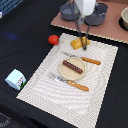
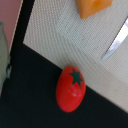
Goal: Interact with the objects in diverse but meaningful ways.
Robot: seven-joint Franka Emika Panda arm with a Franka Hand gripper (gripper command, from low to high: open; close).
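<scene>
Dark cloth covers the table (image 1: 20,30), and on it a pale woven placemat (image 1: 45,85) fills the middle of the exterior view, with a tan board (image 1: 112,31) along the upper right. On that board stand two grey pots (image 1: 70,11), and a white bowl (image 1: 124,18) shows at the right edge. The gripper (image 1: 83,46) hangs from the top of the frame over the upper part of the placemat, its dark fingers (image 1: 86,37) reaching down at the yellow-orange bread block (image 1: 77,43); whether the pincer is spread or clenched cannot be told. A red tomato (image 1: 53,39) lies on the dark cloth just beside the placemat's upper left edge, left of the bread block. At the centre sits a tan round plate (image 1: 73,72) with a dark brown sausage stick (image 1: 73,66) lying across it. An orange-handled knife (image 1: 87,60) lies above the plate and an orange-handled fork (image 1: 70,82) below it. A pale blue house-shaped carton (image 1: 15,79) stands on the cloth at the left, apart from the placemat.

From the wrist view, the tomato (image 2: 70,88) with its green star top rests on the cloth just off the placemat (image 2: 75,40), the bread block (image 2: 93,6) shows at the upper edge, and the knife's blade (image 2: 117,41) enters at the right.
</scene>
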